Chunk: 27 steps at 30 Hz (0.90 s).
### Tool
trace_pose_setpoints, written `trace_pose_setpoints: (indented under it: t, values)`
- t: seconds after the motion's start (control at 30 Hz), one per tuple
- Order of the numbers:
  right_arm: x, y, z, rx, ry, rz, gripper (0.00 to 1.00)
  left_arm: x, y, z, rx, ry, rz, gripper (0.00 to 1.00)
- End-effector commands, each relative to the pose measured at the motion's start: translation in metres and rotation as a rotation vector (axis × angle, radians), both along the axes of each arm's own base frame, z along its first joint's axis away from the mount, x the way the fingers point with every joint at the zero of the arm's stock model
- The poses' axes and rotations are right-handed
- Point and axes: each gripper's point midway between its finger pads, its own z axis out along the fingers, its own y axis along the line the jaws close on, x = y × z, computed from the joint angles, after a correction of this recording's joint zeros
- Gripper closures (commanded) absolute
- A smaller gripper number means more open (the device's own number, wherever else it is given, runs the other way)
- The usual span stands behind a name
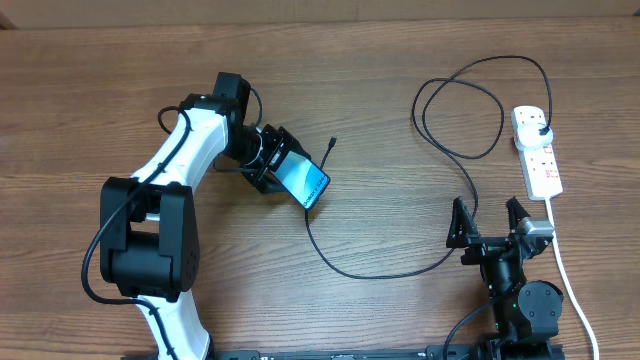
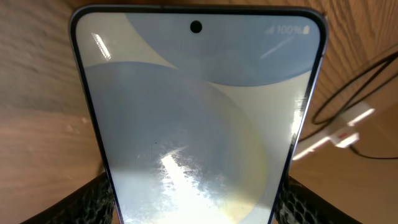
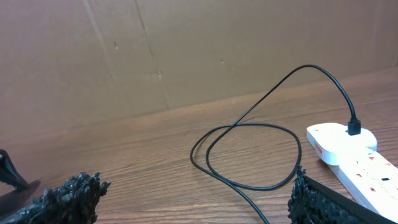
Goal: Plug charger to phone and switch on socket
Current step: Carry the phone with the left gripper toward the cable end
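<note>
Wood-grain table [image 1: 330,60], with a brown cardboard wall [image 3: 93,56] behind it in the right wrist view.

Phone [image 1: 305,180]: sits left of centre in the overhead frame, screen lit and set at a slant. It fills the left wrist view [image 2: 199,124], with a camera dot at the top and a 100% reading in the upper right corner.

Left gripper [image 1: 283,168]: clenched on the phone. Its black fingers [image 2: 99,202] show at the lower corners of the left wrist view, against the phone's edges.

Charger [image 1: 390,277]: the small connector tip [image 1: 333,142] lies on the table just beside the phone's upper right end. I cannot tell whether the cable passes under the phone. It reappears at the phone's lower corner, sweeps across lower centre and rises into loops at upper right. Its black plug [image 3: 353,126] is seated in the far end of the socket.

Socket [image 1: 538,152]: white strip at the right of the overhead frame, with red switches. The switch position is too small to read. A white cord [image 1: 566,275] runs from it toward the lower right edge.

Right gripper [image 1: 490,222]: released, at lower right of the overhead frame, fingers [image 3: 68,199] spread wide with nothing between them, near the socket's lower end but apart from it.
</note>
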Motion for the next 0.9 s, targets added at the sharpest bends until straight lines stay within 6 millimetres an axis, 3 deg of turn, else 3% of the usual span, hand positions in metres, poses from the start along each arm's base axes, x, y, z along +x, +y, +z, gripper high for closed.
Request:
trace_pose_setpoints:
  t: [0.0,0.6,0.87]
  values:
    - [0.0,-0.001,-0.001,0.0,-0.007,-0.006,0.0,0.004,-0.016,0.022,-0.137,0.086,0.084,0.4]
    - [0.0,-0.001,-0.001,0.0,-0.006,-0.006,0.0,0.001,-0.036,0.075,-0.488,0.23,0.125,0.41]
    - [0.0,-0.001,-0.001,0.0,-0.006,-0.006,0.0,0.001,-0.038,0.08,-0.511,0.317,0.175,0.41]
